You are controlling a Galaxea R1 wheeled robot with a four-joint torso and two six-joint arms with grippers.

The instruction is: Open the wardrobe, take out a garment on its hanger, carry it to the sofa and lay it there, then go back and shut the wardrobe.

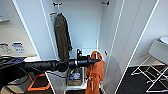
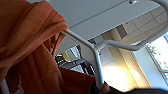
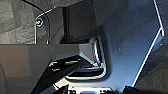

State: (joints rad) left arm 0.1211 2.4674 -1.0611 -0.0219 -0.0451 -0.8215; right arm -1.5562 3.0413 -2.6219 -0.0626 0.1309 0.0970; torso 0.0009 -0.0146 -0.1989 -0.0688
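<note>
The wardrobe stands open in front of me, with both white doors swung wide and its white interior showing. My left arm reaches in from the left. At its end, the left gripper is shut on the white hanger of the garment. This bright orange garment hangs low from the gripper, well below the rail fittings at the top and just in front of the wardrobe's opening. In the left wrist view the orange garment drapes over the hanger's arm, and the hanger's stem runs down into the gripper.
A dark olive-green jacket hangs inside the wardrobe at the left. A box of items sits on the wardrobe floor. The right door juts toward me. A white folding frame stands at the right on dark carpet.
</note>
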